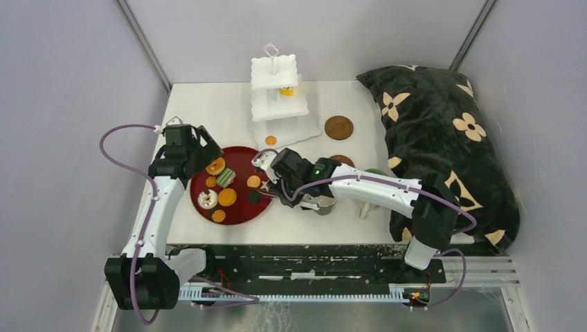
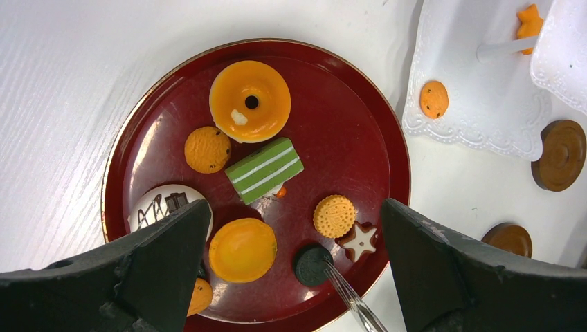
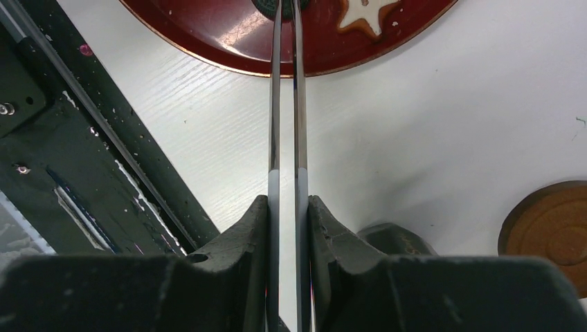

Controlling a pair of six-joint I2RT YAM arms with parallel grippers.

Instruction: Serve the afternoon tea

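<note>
Many small toy sweets [image 2: 249, 100] lie on the dark red round tray [image 2: 360, 124], right under the left fingers [image 2: 152, 277]. Those fingers are spread wide and hold nothing. The sweets look light, hard and smooth, so they could slip or roll. The green striped cake [image 2: 264, 169], between the left fingers, has flat sides that look good to pinch.

A little dark green round sweet [image 2: 313, 265] sits near the tray's edge, beside the star-shaped cookie [image 2: 360, 240]. The thin metal tongs [image 3: 275, 104] stick out in front of the right fingers [image 3: 235, 263], which squeeze them nearly closed. The tong tips are at the dark green sweet, but I cannot tell if they pinch it. A soft squeeze on its round sides seems best.

Past the right fingers, the white three-tier stand [image 1: 277, 97] sits on the white tabletop [image 1: 208, 104], with one orange cookie [image 2: 434, 99] on its bottom plate.
</note>
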